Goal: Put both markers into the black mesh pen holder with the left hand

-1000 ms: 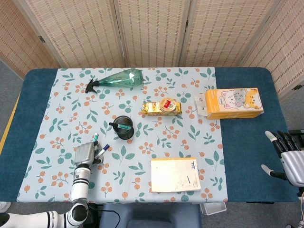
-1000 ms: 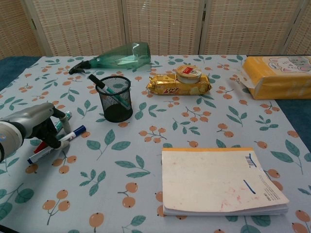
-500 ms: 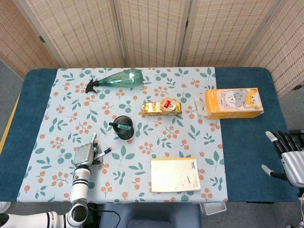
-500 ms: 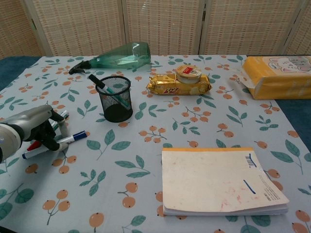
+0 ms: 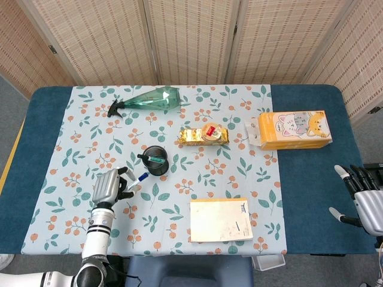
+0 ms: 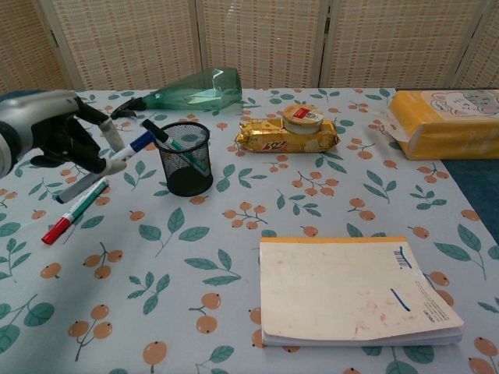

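One blue-capped marker (image 6: 117, 157) in left robot hand (image 6: 64, 132), cap toward pen holder (image 6: 184, 158).

Blue-capped marker (image 6: 125, 152) held off the table, tilted, cap toward black mesh pen holder (image 6: 184, 159), upright, one pen inside. Red-capped marker (image 6: 74, 210) flat on cloth, left of holder.

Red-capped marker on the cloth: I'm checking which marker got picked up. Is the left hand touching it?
Apart. The chest view shows the left hand raised, holding the blue-capped marker, with the red-capped marker on the cloth below it.
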### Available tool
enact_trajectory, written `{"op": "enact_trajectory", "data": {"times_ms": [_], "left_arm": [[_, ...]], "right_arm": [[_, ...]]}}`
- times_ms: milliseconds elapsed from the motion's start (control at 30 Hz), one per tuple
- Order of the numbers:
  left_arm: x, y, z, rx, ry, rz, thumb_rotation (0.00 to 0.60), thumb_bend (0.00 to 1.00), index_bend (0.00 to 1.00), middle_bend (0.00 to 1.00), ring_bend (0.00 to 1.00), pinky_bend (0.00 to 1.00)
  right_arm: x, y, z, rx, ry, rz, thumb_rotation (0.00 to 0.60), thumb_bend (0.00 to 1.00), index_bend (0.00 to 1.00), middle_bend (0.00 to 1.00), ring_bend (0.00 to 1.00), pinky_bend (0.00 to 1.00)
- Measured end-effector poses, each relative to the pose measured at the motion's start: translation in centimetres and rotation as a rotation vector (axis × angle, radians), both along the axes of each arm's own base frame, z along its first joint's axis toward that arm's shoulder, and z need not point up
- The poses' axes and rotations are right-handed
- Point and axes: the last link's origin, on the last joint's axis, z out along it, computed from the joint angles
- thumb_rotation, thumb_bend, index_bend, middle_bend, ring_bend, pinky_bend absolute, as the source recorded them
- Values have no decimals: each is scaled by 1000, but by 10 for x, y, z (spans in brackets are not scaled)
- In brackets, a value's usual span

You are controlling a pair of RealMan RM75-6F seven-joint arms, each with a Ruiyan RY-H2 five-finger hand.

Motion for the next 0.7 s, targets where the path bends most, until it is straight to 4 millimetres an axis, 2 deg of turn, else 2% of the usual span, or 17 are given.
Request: {"op": "enact_trajectory", "data": {"times_ms": [200,300,467,700], "left_arm": [[34,20,38,151,-301,-16,600,440,598,1000,1000,1000],[40,29,39,184,-391,-20,600,440,598,1000,1000,1000],[43,49,24,203,-466,-20,600,440,589,1000,1000,1000],[52,73,-20,164,-478,-49,600,437,588,1000,1000,1000]], "right_arm": [[-1,-3,0,0,-7,-11,600,188,37,82,40,0],[-2,-4,1,-4,-14,-14,600,188,38,82,40,0],[-3,-3,4,-7,-24,-15,600,188,37,82,40,0],[-6,0,10,-13,-50,-23,600,188,37,82,40,0]]}}
